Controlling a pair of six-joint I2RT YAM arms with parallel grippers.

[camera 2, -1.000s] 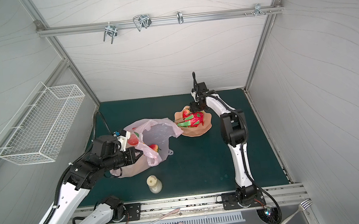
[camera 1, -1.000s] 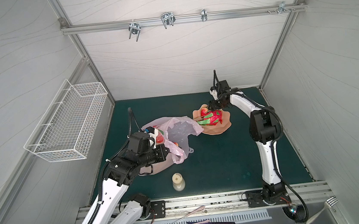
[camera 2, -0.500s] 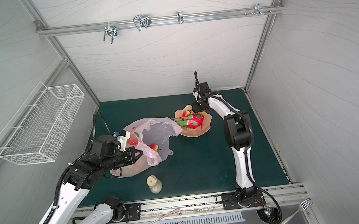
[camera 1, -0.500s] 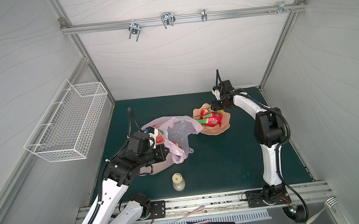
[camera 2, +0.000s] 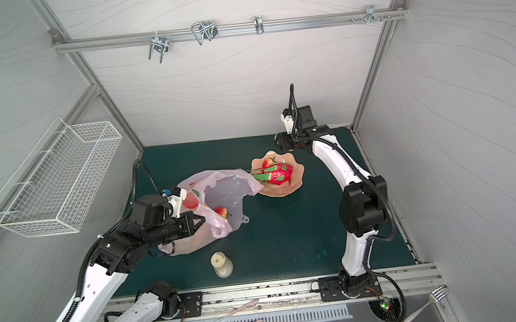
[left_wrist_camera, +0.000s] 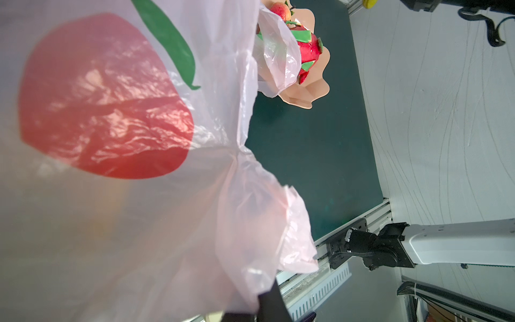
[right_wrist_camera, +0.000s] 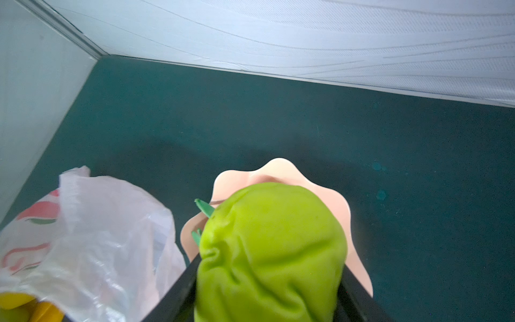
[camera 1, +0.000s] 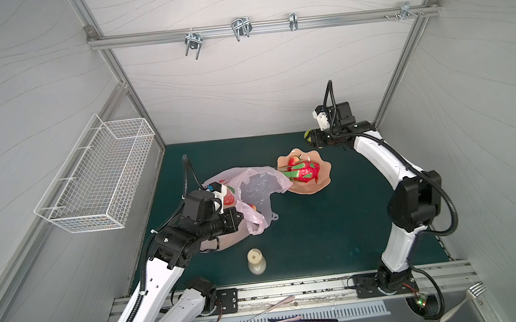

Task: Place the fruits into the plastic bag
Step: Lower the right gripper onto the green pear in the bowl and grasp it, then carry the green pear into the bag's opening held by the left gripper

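The pink plastic bag (camera 1: 259, 187) (camera 2: 227, 190) lies open at the left of the mat, and a strawberry (camera 2: 220, 212) shows inside it. My left gripper (camera 1: 238, 217) (camera 2: 201, 220) (left_wrist_camera: 259, 306) is shut on the bag's near rim (left_wrist_camera: 250, 237). My right gripper (camera 1: 311, 139) (camera 2: 279, 142) hangs behind the peach dish (camera 1: 323, 178), near the back wall. It is shut on a soft green pear (right_wrist_camera: 273, 251) held between its black fingers (right_wrist_camera: 178, 290). A big red fruit with green patches (camera 1: 304, 171) and a strawberry (camera 1: 293, 161) lie in the dish.
A small bottle with a cream cap (camera 1: 256, 260) stands near the front edge, close to the bag. A white wire basket (camera 1: 97, 180) hangs on the left wall. A knife (camera 1: 298, 320) and a fork (camera 1: 464, 301) lie on the front rail.
My right gripper has lifted off the dish and drawn back toward the rear wall with the green pear, its jaws closing slightly. The left arm and bag have not moved.
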